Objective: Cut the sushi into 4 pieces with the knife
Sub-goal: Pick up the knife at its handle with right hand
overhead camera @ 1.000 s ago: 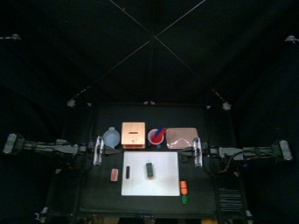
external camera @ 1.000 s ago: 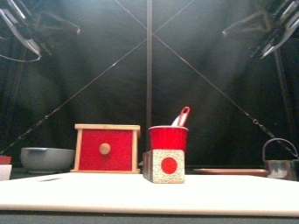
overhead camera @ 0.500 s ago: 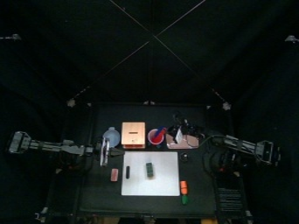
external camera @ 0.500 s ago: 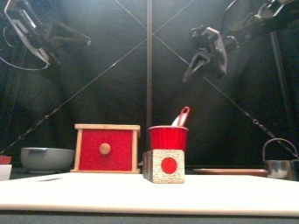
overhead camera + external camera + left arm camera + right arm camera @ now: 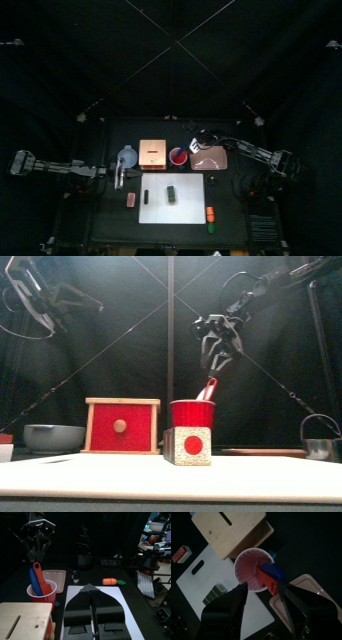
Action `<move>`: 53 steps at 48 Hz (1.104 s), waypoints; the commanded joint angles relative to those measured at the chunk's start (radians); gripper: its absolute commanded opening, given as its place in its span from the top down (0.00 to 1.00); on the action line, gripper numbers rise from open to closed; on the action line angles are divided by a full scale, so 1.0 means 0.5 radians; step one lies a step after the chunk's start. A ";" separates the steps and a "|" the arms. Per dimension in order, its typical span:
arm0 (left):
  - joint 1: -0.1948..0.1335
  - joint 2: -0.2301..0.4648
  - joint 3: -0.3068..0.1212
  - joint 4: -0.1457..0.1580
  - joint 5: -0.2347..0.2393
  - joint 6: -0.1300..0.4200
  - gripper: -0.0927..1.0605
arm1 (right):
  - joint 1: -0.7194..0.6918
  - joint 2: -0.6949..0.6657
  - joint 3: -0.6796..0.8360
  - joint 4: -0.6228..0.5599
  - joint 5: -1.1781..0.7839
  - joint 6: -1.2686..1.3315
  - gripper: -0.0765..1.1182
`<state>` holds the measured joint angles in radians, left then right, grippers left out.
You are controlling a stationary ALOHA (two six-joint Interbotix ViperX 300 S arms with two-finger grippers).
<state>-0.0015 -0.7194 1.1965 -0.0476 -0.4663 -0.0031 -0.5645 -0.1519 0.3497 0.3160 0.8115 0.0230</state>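
The toy sushi roll (image 5: 171, 192) lies whole on the white cutting board (image 5: 189, 182); from the front its speckled end (image 5: 186, 446) shows a red centre. Behind the board stands the red cup (image 5: 178, 156) with the blue knife (image 5: 272, 571) and the red knife (image 5: 209, 388) in it. My right gripper (image 5: 201, 140) hangs above the cup, open, with the cup's rim (image 5: 246, 569) below its spread jaws and nothing held. My left gripper (image 5: 118, 177) hovers at the board's left side, its jaws (image 5: 91, 588) shut and holding nothing.
A wooden box (image 5: 152, 155) with a red drawer stands left of the cup, a blue-grey bowl (image 5: 127, 157) further left. The pink tray (image 5: 210, 157) lies right of the cup. A metal pail (image 5: 318, 441) sits far right. Small toy foods (image 5: 210, 213) lie off the board's front corners.
My right arm has swung in from the right and come down over the red cup, and its jaws have gone from shut to open. The left arm has shifted only slightly.
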 commanded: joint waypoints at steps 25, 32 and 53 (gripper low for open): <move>0.015 0.003 -0.003 -0.003 -0.018 0.003 0.94 | -0.009 0.138 -0.156 0.012 0.242 0.006 0.24; 0.015 0.000 -0.003 -0.003 -0.018 0.003 0.94 | -0.006 0.199 -0.187 0.009 0.261 0.006 0.24; 0.015 0.003 0.009 -0.003 -0.018 0.000 0.94 | 0.000 0.341 -0.288 -0.034 0.353 0.006 0.25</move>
<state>0.0031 -0.7210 1.2149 -0.0476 -0.4648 -0.0031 -0.5660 0.0337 0.2332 0.2991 0.9879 0.0261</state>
